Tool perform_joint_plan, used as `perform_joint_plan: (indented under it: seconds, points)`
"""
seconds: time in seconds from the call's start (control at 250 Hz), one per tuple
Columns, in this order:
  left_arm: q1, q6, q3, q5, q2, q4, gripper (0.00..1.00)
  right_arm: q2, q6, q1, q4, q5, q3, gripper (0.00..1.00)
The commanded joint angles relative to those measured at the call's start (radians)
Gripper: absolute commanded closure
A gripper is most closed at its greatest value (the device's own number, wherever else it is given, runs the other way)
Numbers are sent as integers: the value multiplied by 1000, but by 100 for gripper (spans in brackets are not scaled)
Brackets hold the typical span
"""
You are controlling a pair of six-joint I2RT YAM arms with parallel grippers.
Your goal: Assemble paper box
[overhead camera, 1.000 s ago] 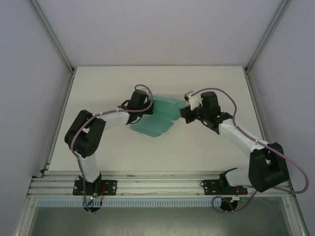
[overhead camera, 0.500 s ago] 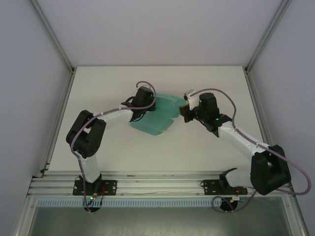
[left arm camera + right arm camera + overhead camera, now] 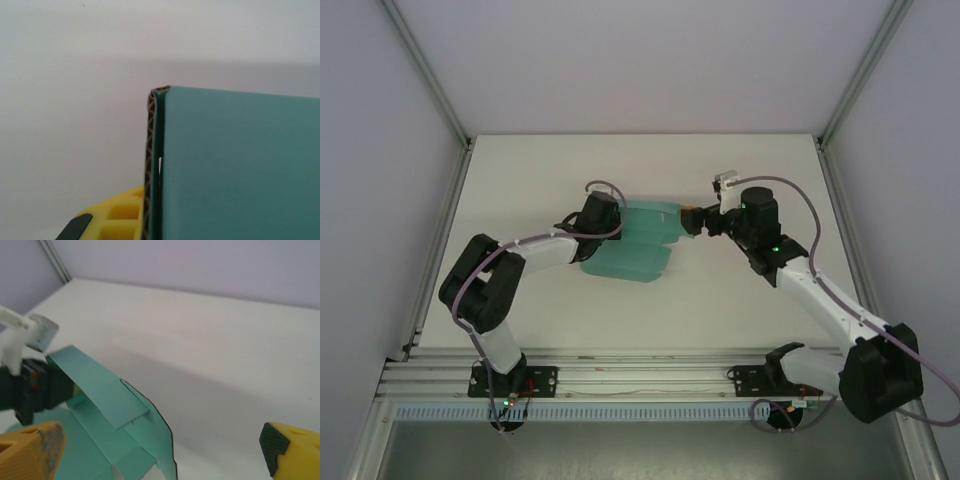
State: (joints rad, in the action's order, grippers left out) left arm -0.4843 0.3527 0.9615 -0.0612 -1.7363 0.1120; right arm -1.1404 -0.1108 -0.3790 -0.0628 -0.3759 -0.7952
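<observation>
The paper box is a teal-green card sheet, partly folded, lying at the table's middle. My left gripper is shut on its left edge. In the left wrist view the card shows its brown corrugated edge, with one yellow finger beside it and the left gripper clamped on it. My right gripper stands open just off the sheet's right end. In the right wrist view the right gripper has wide-apart fingertips, and a raised flap arches over the sheet.
The white table is walled by a metal frame at the sides. The arm bases sit on the rail at the near edge. The left gripper's body shows beyond the flap in the right wrist view.
My right gripper has opened and let go of the box's right end, drawing back to the right. The left gripper and the sheet shifted slightly left and toward the near edge.
</observation>
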Motion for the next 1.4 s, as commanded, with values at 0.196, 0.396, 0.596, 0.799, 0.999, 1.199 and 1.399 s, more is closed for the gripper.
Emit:
perform_joint_plan:
  seconds: [0.196,0.396,0.596,0.799,0.999,1.199,1.399]
  points:
    - [-9,7,-33,-3,41,46,100,-134,20,-1,8,34,-86,0]
    - [-11,25,-52,29,33,62,100,-269,-13,-6,45,-28,-134,0]
    - [-10,45,-57,52,37,71,100,-356,-1,-24,-26,-42,-140,0]
    - [-10,57,-49,77,36,69,100,-410,12,-110,-168,82,-123,0]
    - [-23,61,-49,61,47,55,100,-486,127,-206,-400,457,-92,0]
    - [-28,70,-59,49,69,49,100,-528,162,-261,-535,662,-70,0]
    - [-28,83,-60,2,82,39,100,-452,143,-265,-482,659,-33,0]
